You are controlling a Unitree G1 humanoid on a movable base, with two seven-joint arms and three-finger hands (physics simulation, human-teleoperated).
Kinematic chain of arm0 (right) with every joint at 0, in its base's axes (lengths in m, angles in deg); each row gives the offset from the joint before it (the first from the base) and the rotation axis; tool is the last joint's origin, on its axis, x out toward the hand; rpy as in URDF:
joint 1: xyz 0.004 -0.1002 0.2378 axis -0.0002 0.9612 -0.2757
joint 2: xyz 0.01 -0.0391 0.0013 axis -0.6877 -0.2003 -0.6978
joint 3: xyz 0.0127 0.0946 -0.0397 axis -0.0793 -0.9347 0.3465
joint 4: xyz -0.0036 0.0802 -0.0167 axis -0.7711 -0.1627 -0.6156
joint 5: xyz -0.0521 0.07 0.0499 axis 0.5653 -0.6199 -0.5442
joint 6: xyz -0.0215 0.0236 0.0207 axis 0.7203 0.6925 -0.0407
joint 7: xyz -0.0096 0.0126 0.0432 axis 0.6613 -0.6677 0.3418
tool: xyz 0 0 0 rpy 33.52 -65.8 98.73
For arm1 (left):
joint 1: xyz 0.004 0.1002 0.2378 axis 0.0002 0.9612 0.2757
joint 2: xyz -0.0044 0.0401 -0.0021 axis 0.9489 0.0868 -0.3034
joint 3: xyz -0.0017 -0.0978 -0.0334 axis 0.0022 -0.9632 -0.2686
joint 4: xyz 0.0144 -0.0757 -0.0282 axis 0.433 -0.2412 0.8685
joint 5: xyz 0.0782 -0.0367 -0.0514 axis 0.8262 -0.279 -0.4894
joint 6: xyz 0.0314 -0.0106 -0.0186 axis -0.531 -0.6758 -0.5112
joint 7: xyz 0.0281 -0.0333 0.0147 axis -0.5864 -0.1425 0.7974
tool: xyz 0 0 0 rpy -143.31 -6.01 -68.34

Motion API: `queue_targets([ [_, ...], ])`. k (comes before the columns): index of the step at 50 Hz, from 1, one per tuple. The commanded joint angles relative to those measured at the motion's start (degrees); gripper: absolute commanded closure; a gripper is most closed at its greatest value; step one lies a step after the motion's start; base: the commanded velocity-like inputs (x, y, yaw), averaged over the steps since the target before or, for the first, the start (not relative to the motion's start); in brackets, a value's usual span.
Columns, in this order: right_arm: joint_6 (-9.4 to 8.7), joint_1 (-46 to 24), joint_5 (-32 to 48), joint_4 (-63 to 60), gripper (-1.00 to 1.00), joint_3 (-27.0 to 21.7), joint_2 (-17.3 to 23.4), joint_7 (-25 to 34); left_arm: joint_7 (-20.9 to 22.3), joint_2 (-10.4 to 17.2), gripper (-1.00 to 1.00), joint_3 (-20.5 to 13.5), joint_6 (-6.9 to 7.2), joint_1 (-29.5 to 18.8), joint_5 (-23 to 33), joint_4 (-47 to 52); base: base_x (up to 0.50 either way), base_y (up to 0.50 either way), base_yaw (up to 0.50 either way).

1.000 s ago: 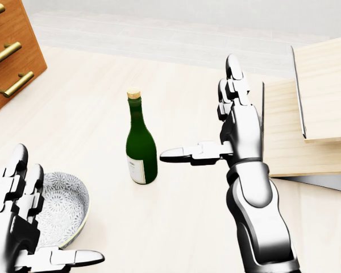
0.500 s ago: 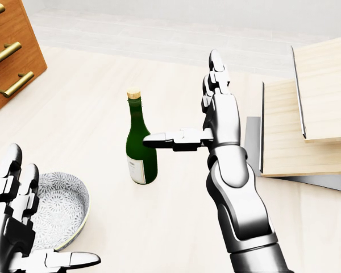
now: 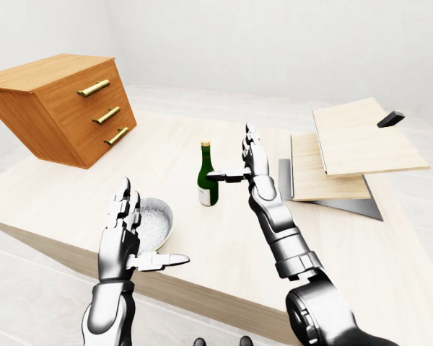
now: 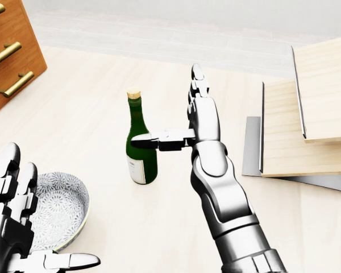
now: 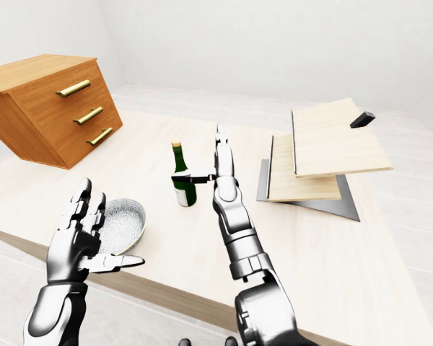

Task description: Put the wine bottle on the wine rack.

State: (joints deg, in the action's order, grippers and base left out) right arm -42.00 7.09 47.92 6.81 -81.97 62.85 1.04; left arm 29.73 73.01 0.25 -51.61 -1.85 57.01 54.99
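Wooden drawer chest (image 3: pixel 61 108) with 3 brass handles, far left of both hands in the left-eye view, sits on the pale counter (image 4: pixel 91 119). Left robot hand (image 4: pixel 14 227) at bottom left of head view, released, fingers spread, thumb out, holding nothing. Patterned bowl (image 4: pixel 65 207) just right of that hand, partly behind its fingers. Green wine bottle (image 4: pixel 141 142) with cork, upright on the counter, just left of the right robot hand (image 4: pixel 184 128). Right robot hand released: fingers straight up, thumb pointing left across the bottle's shoulder; whether the thumb touches the glass, cannot tell. Nothing grasped. Wine rack (image 3: pixel 343 155), 2 light wood boards over a grey metal base, to the right of the right robot hand, apart from the bottle. Small dark block (image 3: pixel 391 119) on the upper board.
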Motion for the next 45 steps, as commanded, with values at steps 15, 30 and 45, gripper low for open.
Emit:
queue_targets([
  [15, 0.00, -9.88, 1.21, 13.79, -1.00, 0.08, -1.71, -4.19, 0.75, 0.10, -1.00, 0.03, 0.00, 0.57, 0.01, 1.09, 0.00, 0.00, 0.00],
  [30, 0.87, -11.16, 1.76, 17.44, -1.00, 0.36, -3.04, -4.63, 0.90, -0.15, -1.00, 0.63, 0.00, 1.20, 1.07, 2.25, 0.00, 0.00, 0.00],
  [45, 4.96, -15.06, 1.88, 26.25, -1.00, -0.46, -3.22, -5.36, 1.14, -0.24, -1.00, 0.64, 0.00, 2.10, 1.29, 5.95, 0.00, 0.00, 0.00],
])
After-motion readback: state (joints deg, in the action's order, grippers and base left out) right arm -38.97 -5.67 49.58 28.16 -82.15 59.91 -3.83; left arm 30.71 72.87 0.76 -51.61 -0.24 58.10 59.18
